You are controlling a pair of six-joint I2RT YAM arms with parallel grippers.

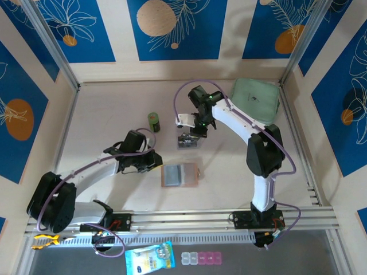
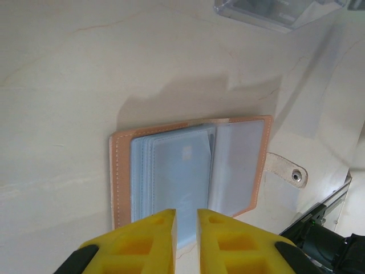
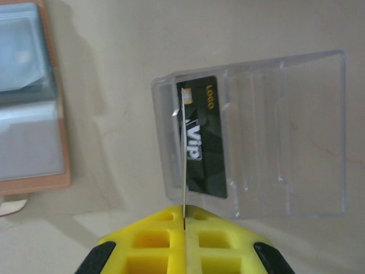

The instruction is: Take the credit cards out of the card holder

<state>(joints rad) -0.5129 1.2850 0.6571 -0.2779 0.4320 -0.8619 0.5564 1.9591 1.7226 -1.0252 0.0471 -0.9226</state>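
The right claw (image 3: 184, 216) is closed on a thin card (image 3: 183, 142), edge-on above the clear box (image 3: 296, 131) that holds a dark card (image 3: 208, 148), probably to drop it there, while the left claw (image 2: 186, 220), slightly open and empty, hovers over the card holder (image 2: 188, 171) lying open on the table (image 2: 68, 85)

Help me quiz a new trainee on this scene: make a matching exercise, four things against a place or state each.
1 card holder
2 black card
3 right hand
4 green case

a far right corner of the table
b lying open
c in the clear box
d shut on a thin card

Pairs: 1-b, 2-c, 3-d, 4-a
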